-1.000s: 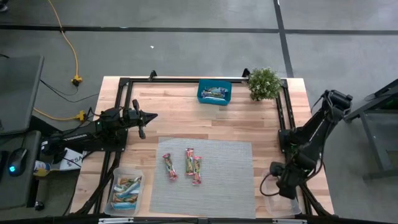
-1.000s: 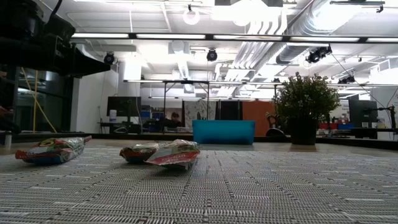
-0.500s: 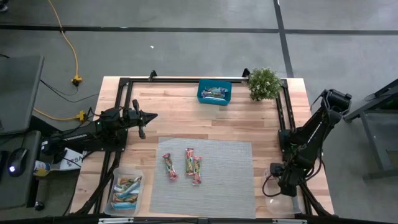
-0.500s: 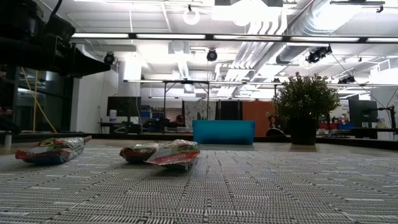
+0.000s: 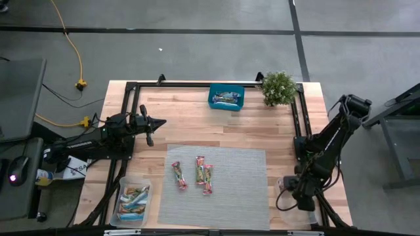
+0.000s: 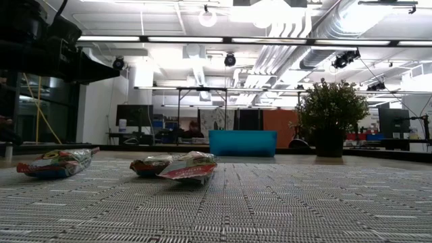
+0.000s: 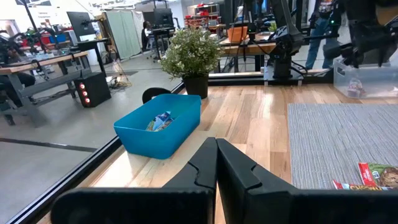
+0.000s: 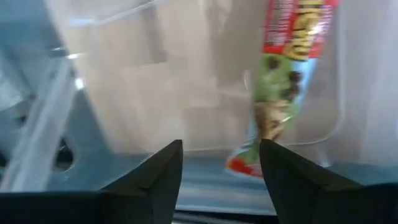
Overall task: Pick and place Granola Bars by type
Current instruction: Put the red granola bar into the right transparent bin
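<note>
Right gripper (image 8: 221, 163) hangs low, fingers (image 8: 152, 174) parted; left gripper (image 7: 216, 163) waits, fingers together.

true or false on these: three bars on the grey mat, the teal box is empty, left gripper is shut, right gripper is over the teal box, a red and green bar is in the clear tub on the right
1. Three granola bars lie on the grey mat. True.
2. The teal box is empty. False: wrapped bars lie inside it.
3. The left gripper is shut. True.
4. The right gripper is over the teal box. False: it is over the right clear tub at the table's front right corner, fingers apart.
5. A red and green bar lies in that tub. True.
</note>
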`<state>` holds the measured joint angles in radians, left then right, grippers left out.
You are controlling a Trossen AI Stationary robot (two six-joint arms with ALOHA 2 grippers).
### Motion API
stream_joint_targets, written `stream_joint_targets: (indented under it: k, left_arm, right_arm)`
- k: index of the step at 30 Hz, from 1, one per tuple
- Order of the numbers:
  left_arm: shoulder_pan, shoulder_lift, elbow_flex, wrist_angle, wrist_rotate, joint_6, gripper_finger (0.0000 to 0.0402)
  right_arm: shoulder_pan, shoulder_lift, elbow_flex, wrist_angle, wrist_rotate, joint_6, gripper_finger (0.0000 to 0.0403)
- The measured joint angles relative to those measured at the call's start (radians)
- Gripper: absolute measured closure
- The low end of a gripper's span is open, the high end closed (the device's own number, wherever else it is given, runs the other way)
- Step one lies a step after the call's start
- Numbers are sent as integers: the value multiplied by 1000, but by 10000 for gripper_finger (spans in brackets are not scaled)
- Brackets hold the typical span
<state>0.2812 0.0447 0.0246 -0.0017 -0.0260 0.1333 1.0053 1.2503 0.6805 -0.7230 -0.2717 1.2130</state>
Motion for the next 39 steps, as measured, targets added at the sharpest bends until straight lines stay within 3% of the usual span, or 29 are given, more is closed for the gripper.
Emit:
stream_joint_targets:
  k: [10,15,21,31,35,39]
  left_arm:
    - [0,0,0,0,0,0,401]
    - [0,0,0,0,0,0,401]
    - [0,0,0,0,0,0,401]
    - [0,0,0,0,0,0,401]
    - [0,0,0,0,0,0,401]
    - [0,0,0,0,0,0,401]
  right_arm:
    - [-134,0,144,-2,-135,-112,203]
    - [-212,0,251,-1,-127,-208,203]
    - [-292,-1,378,68,29,-402,203]
    - [-404,3,445,482,430,-720,203]
    - [-482,39,445,607,467,-666,203]
    - [-538,113,445,762,419,-628,203]
